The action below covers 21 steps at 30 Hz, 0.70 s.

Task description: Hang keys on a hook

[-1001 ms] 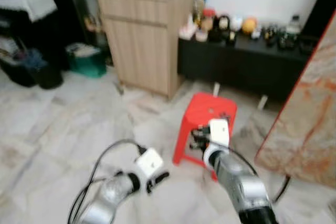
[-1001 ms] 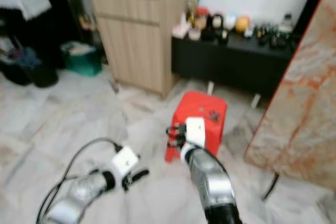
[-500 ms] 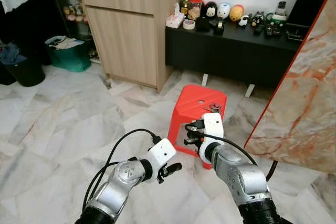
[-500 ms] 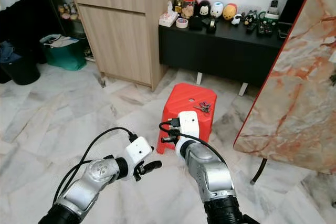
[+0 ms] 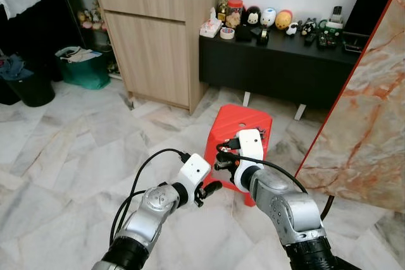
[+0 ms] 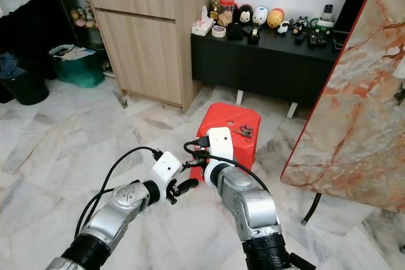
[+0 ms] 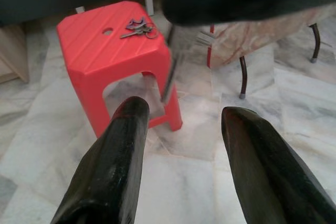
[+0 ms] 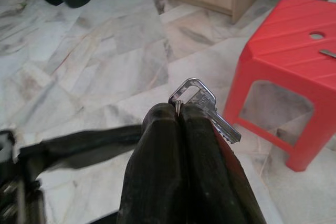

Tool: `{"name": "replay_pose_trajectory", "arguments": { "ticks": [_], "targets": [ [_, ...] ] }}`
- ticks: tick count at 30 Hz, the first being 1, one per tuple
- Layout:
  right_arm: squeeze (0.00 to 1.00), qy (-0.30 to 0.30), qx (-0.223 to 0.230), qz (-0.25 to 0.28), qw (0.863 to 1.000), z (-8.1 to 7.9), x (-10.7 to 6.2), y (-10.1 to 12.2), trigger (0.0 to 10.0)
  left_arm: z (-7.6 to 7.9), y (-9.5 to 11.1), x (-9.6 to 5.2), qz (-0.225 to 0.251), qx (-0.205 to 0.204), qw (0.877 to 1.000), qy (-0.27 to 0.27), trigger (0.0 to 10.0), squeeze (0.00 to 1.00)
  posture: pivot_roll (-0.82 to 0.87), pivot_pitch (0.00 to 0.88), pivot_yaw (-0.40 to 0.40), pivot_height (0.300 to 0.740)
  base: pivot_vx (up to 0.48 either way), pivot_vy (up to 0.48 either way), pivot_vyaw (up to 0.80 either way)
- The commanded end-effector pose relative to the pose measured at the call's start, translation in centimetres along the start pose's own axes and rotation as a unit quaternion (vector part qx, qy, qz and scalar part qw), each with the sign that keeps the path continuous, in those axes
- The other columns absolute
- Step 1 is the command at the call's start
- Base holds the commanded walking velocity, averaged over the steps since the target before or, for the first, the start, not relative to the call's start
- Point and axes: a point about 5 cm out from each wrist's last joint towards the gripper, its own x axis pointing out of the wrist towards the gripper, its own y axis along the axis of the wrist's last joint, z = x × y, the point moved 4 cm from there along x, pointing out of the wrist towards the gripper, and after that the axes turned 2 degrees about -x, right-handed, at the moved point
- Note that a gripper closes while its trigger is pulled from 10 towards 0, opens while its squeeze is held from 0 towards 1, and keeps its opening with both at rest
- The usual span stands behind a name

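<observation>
My right gripper is shut on a silver key, whose ring and blade stick out past the fingertips. In the eye views the right gripper hangs in front of a red plastic stool. My left gripper is just below and to its left, open, with its two black fingers spread wide and nothing between them. In the left wrist view the held key dangles blurred ahead of those fingers. A second bunch of keys lies on the stool's top.
A wooden cabinet stands at the back left, with a low black bench of figurines beside it. A marble-patterned slab rises on the right. A green bin and a black bin stand far left on the marble floor.
The view went from blurred to steady and has shifted. My left gripper has risen towards the right gripper, and the right gripper has edged left, so the two are closer together.
</observation>
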Motion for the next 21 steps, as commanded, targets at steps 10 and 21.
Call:
{"name": "replay_pose_trajectory", "arguments": {
  "ticks": [10,21],
  "targets": [
    [0.0,0.036,-0.014,-0.009,0.999,-1.4,-0.5,-0.4,10.0,0.3,0.8,0.3,0.029,-0.013,0.999,-0.019,10.0,0.0,0.05,0.0,-0.064,0.726,0.0,0.0,0.0],
    [0.0,0.037,-0.02,-0.01,0.999,-1.4,-0.5,-0.4,10.0,1.4,0.7,0.2,0.026,-0.003,0.998,-0.065,0.0,0.0,0.04,0.0,-0.062,0.726,0.0,0.0,0.0]
  ]
}}
